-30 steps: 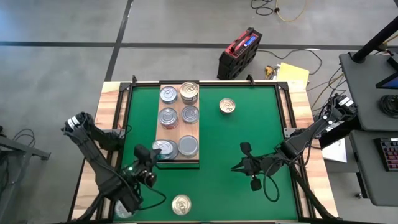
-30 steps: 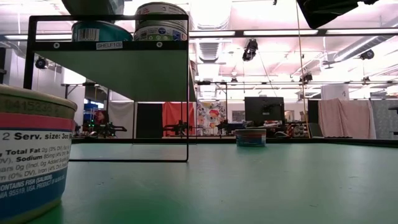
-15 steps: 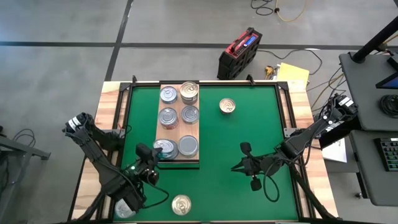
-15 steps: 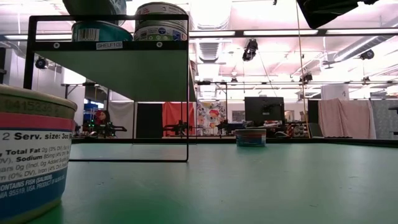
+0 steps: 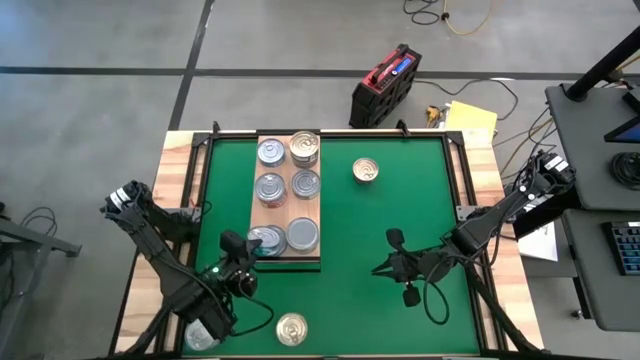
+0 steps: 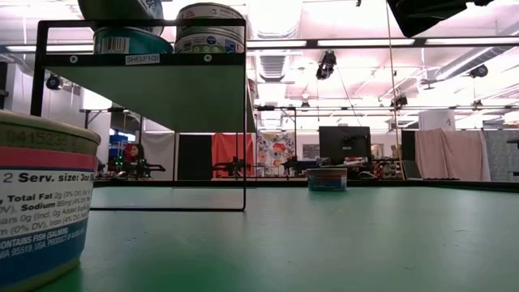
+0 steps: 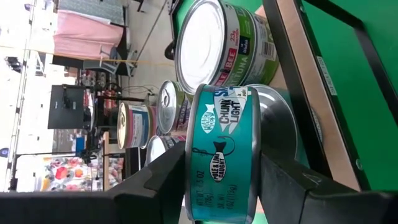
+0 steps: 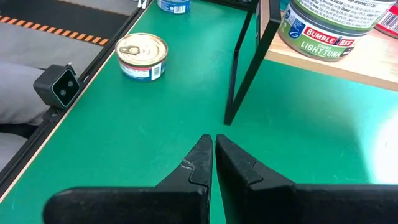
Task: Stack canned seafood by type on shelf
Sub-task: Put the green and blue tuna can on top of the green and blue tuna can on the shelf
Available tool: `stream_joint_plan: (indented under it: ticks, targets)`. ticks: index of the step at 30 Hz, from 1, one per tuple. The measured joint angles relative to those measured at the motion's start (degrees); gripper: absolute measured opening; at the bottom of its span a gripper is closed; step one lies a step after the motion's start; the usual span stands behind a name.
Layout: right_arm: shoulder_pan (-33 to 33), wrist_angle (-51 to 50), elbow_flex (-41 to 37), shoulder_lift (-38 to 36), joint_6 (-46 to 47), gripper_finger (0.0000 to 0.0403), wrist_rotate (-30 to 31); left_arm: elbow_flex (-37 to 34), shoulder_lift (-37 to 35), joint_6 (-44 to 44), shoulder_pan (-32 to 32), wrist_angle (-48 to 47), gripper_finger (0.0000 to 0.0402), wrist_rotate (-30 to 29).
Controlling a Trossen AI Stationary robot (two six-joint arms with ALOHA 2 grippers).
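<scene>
Six silver-lidded tins [image 5: 272, 186] lie flat in three rows of two on the pale wooden shelf [image 5: 287, 260]; its near-left spot holds a teal-labelled tin [image 7: 221, 155] stacked on another. Two gold-lidded tins [image 5: 366, 171] sit apart on the mat.

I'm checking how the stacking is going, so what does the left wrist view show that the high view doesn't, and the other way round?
Only the left wrist view shows the teal can side on, between the left gripper's fingers and sitting on a silver can, with its label readable. Only the high view shows the whole shelf, the three loose cans on the mat, and the right gripper waiting, shut, over the mat. Both show the left gripper at the shelf's near left corner and the cans standing farther back on it.
</scene>
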Motion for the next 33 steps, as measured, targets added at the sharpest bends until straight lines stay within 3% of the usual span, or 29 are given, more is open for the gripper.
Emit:
stream_joint_plan:
  ticks: [9, 33]
  targets:
    - [0.0, 0.0, 0.0, 0.0, 0.0, 0.0013, 0.0, 0.0, 0.0, 0.0, 0.3, 1.5, 0.0159, 3.2]
    - [0.0, 0.0, 0.0, 0.0, 0.0, 0.0013, 0.0, 0.0, 0.0, -5.9, 3.3, 1.1, 0.0232, 7.9]
